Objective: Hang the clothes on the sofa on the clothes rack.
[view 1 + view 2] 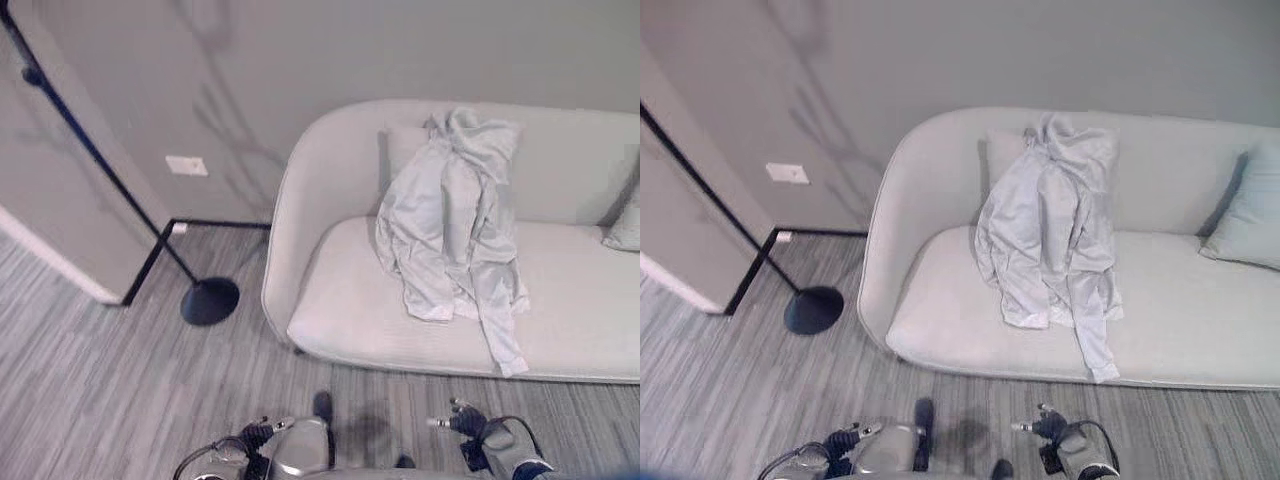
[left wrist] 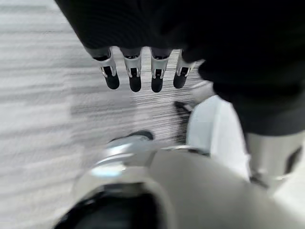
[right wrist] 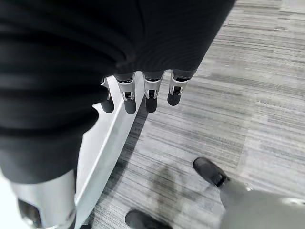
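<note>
A pale grey hooded jacket (image 1: pixel 455 220) lies draped over the backrest and seat of a light grey sofa (image 1: pixel 330 310); one sleeve trails to the seat's front edge. To the sofa's left stands the clothes rack, a slanting black pole (image 1: pixel 90 150) on a round black base (image 1: pixel 210 300). My left hand (image 1: pixel 258 432) and right hand (image 1: pixel 462 418) hang low above the floor, well short of the sofa. In the wrist views the left hand's fingers (image 2: pixel 132 76) and the right hand's fingers (image 3: pixel 147 93) are relaxed and hold nothing.
A cushion (image 1: pixel 405 150) leans on the backrest behind the jacket, and another cushion (image 1: pixel 1250 225) lies at the sofa's right end. Grey striped floor (image 1: pixel 100 380) stretches between me, the rack and the sofa. A wall corner (image 1: pixel 60 230) juts out at left.
</note>
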You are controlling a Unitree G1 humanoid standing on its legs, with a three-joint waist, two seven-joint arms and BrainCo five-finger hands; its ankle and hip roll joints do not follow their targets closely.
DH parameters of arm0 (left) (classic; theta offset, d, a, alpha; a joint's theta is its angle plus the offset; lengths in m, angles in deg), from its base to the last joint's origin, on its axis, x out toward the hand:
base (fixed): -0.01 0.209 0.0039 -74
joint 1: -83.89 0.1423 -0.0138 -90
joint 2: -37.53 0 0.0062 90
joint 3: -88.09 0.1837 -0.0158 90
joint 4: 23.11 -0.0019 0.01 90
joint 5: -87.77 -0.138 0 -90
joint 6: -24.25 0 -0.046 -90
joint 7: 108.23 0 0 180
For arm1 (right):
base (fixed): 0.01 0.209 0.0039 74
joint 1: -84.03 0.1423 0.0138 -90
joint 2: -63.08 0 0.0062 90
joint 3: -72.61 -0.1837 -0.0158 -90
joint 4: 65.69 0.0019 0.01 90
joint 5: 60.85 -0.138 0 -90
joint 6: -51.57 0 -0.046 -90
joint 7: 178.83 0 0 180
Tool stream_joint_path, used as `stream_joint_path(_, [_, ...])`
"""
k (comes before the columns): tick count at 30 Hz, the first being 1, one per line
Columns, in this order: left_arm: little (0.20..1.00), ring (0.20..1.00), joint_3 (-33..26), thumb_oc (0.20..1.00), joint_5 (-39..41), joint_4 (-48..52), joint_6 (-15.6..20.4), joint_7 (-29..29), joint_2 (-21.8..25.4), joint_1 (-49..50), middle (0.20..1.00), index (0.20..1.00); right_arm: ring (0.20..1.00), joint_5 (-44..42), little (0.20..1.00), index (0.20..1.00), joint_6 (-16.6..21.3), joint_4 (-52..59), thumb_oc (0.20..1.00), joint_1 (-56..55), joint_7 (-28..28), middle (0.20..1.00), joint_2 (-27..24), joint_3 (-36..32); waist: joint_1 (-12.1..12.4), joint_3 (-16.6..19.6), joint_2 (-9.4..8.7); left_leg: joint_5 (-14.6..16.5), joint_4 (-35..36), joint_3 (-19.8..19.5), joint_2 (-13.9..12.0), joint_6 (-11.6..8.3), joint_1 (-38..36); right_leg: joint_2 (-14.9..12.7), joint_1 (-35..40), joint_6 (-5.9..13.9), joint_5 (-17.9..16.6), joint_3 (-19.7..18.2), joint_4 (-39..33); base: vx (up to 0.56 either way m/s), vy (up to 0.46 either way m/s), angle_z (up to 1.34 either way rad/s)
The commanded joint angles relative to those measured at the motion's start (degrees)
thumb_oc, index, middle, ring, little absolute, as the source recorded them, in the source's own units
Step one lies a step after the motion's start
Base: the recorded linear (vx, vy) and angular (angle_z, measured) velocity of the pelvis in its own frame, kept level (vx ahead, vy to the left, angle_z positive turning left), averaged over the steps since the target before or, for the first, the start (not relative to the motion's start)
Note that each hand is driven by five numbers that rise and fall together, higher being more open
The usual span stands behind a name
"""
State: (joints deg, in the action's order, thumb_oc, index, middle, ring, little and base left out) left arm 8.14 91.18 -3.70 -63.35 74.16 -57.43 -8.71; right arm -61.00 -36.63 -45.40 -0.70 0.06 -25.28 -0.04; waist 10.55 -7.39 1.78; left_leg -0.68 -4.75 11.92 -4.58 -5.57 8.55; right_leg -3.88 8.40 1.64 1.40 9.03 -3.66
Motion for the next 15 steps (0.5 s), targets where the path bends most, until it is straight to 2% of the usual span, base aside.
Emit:
stream_joint_path(1, [1.000,1.000,2.15,1.000,-0.96,-1.34,0.38,-0.07,-0.05,0.62,1.000,1.000,1.000,-0.67,1.000,1.000,0.47,-0.14,1.000,1.06,-0.03,1.000,-1.35,-1.91,0.95,2.52,0.58,-4.24,9.75,-1.53,1.39,0.88,-0.80,1.76,3.80,0.84,-2.80,0.41,-1.34,0.66,0.262,-0.02])
stream_joint_path(2, [1.000,1.000,1.90,1.000,-1.65,-1.48,0.33,-0.79,1.73,0.49,1.000,1.000,1.000,0.58,1.000,1.000,0.54,-0.78,1.000,1.03,-0.58,1.000,-0.17,-0.99,1.85,5.49,-2.44,-4.10,9.75,-0.24,3.43,1.89,-5.78,-2.01,8.62,1.76,-6.54,2.69,6.96,0.73,0.331,-0.05])
stream_joint_path(3, [1.000,1.000,1.74,1.000,-1.40,-0.60,0.39,-0.80,1.99,0.25,1.000,1.000,1.000,0.63,1.000,1.000,0.54,-0.68,1.000,1.18,-0.52,1.000,-0.67,-1.35,1.19,5.13,-1.41,-3.86,9.75,-0.37,3.08,2.14,-7.55,-2.12,7.02,1.98,-6.31,2.45,12.12,0.83,0.450,-0.20])
stream_joint_path(4, [1.000,1.000,1.78,1.000,-1.22,0.38,0.48,-1.04,2.34,-0.27,1.000,1.000,1.000,0.42,1.000,1.000,0.30,-0.44,1.000,1.33,-0.54,1.000,-1.31,-1.85,-0.42,3.95,1.07,-3.48,9.75,-1.05,2.01,2.46,-10.69,-1.17,3.69,1.87,-5.52,1.80,20.20,0.31,0.230,-0.37])
stream_joint_path(5, [1.000,1.000,1.38,1.000,-1.18,1.10,0.42,-1.31,2.81,-0.36,1.000,1.000,1.000,0.29,1.000,1.000,0.23,-0.23,1.000,1.15,-0.41,1.000,-1.55,-2.21,-1.57,2.59,1.69,-2.22,9.75,-1.39,2.43,2.50,-13.87,-4.30,2.30,0.89,-4.01,3.68,21.88,0.28,0.145,-0.03])
stream_joint_path(7, [1.000,1.000,0.94,1.000,-0.59,1.72,0.42,-1.52,2.85,-0.60,1.000,1.000,1.000,0.35,1.000,1.000,0.23,-0.40,1.000,0.59,-0.30,1.000,-2.10,-2.64,-1.71,2.56,1.58,-1.15,9.75,-2.70,2.85,2.38,-14.23,-6.16,1.02,0.51,-3.73,4.80,15.33,0.16,-0.027,0.16])
stream_joint_path(8, [1.000,1.000,0.95,1.000,-0.58,1.73,0.42,-1.52,2.85,-0.58,1.000,1.000,1.000,0.35,1.000,1.000,0.23,-0.39,1.000,0.56,-0.30,1.000,-2.10,-2.64,-1.87,2.41,1.56,-1.10,9.75,-2.84,2.89,2.37,-14.42,-6.17,1.36,0.53,-3.70,4.98,15.18,0.09,-0.058,0.34])
stream_joint_path(9, [1.000,1.000,1.05,1.000,-0.35,1.99,0.32,-1.49,2.76,-0.54,1.000,1.000,1.000,0.47,1.000,1.000,0.24,-0.66,1.000,0.29,-0.17,1.000,-2.29,-2.64,-2.21,2.58,1.61,-0.64,9.75,-3.89,3.25,2.26,-14.19,-6.59,0.63,0.33,-3.64,5.14,11.26,0.10,-0.068,0.70])
stream_joint_path(10, [1.000,1.000,1.27,1.000,-0.25,2.09,0.28,-1.53,2.65,-0.42,1.000,1.000,1.000,0.53,1.000,1.000,0.16,-0.78,1.000,-0.01,0.03,1.000,-2.48,-2.64,-2.93,2.70,1.84,-0.10,9.75,-5.01,3.30,2.14,-14.22,-7.29,-1.09,0.18,-3.88,4.58,5.32,0.14,-0.089,0.63])
stream_joint_path(12, [1.000,1.000,1.77,1.000,-0.36,1.83,0.24,-1.52,2.84,-0.39,1.000,1.000,1.000,0.43,1.000,1.000,-0.12,-0.87,1.000,-0.38,0.21,1.000,-2.51,-2.76,-4.12,2.39,2.18,0.60,9.75,-6.23,2.86,2.04,-14.83,-8.13,-3.63,0.39,-4.44,2.73,-1.03,0.14,-0.108,0.49])
stream_joint_path(13, [1.000,1.000,2.17,1.000,-0.36,1.32,0.38,-1.52,2.86,-0.40,1.000,1.000,1.000,0.23,1.000,1.000,-0.34,-1.12,1.000,-0.34,0.29,1.000,-2.55,-2.78,-5.05,1.74,2.67,1.08,9.75,-6.76,2.04,2.00,-15.63,-9.33,-7.59,0.94,-4.22,1.07,-1.34,0.09,-0.090,0.30])
stream_joint_path(15, [1.000,1.000,2.17,1.000,-0.36,1.32,0.38,-1.52,2.86,-0.40,1.000,1.000,1.000,0.23,1.000,1.000,-0.34,-1.12,1.000,-0.34,0.29,1.000,-2.55,-2.78,-5.04,1.73,2.68,1.09,9.75,-6.74,2.04,1.99,-15.65,-9.32,-7.58,0.94,-4.22,1.06,-1.34,0.07,-0.119,0.30])
